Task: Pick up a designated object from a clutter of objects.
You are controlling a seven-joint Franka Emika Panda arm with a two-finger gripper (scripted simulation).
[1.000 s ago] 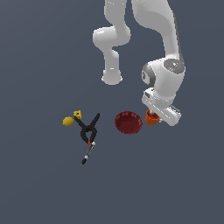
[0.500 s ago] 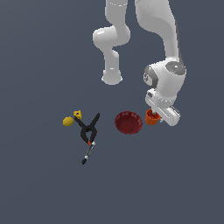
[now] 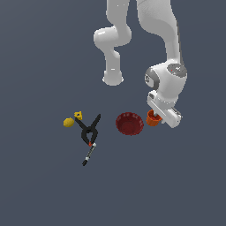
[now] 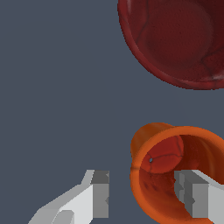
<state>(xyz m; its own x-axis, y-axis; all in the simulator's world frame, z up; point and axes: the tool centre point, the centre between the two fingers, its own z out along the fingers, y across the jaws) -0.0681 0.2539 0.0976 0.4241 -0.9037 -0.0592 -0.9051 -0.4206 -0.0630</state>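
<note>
Descending since a second ago, the gripper (image 4: 144, 197) now hangs spread wide at the orange cup (image 4: 175, 170), one finger (image 4: 192, 194) inside the rim, the other outside. Cup stands upright just beside the red bowl (image 3: 129, 123). Closing looks next.

Non-task item for you is the ground surface (image 3: 39, 194): flat, matte, one even slate-grey with a blue tint. In the exterior view it runs out to all four frame edges, same tone throughout. Wrist view gives you the same surface (image 4: 52, 87) close up, same colour. Table or floor, you can't tell from these
</note>
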